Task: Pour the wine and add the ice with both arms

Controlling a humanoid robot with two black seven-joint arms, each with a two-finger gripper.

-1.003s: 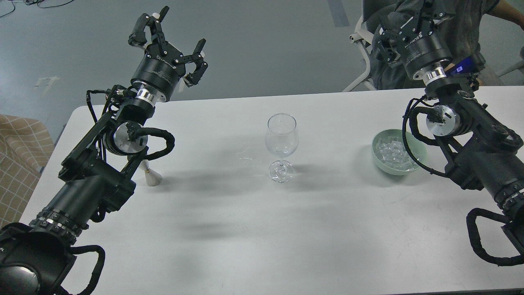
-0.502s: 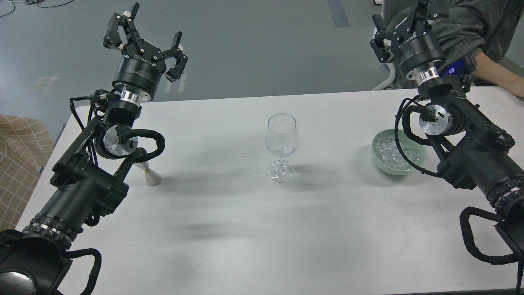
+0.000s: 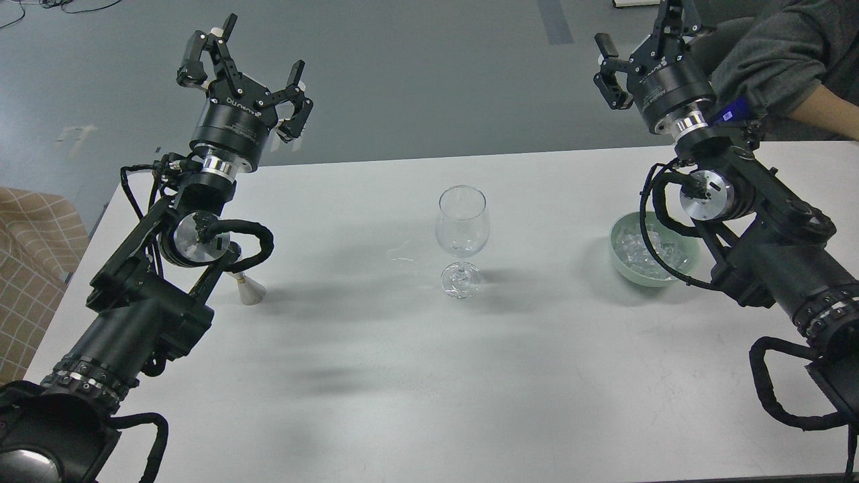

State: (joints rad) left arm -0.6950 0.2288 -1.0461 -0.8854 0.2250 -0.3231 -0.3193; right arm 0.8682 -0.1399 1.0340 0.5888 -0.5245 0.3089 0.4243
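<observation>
Grey flooring frames a white table [image 3: 376, 402] where an empty wine glass [image 3: 462, 231] stands at centre and the ice [image 3: 654, 251] sits heaped in a pale green bowl [image 3: 621, 265] to its right. Both my grippers hang raised beyond the far edge, well apart from glass and bowl alike. The left gripper [image 3: 245, 64] has its fingers spread and holds nothing; over the last second it swung out to the left, then came partly back. The right gripper [image 3: 647, 43] has drifted left and slightly lower, its fingers parted and empty so far as I can see. I read this as positioning only: no wine is in the glass, no ice has left the bowl, and the work has yet to start. A small white cone-shaped object [image 3: 249, 290] stands on the table, half hidden behind my left arm [image 3: 147, 315]; I cannot say what it is. No bottle is in view. My right arm [image 3: 772, 261] and its cable loop cover the bowl's right side, and a grey-sleeved person [image 3: 785, 60] at the top right corner is cut off.
</observation>
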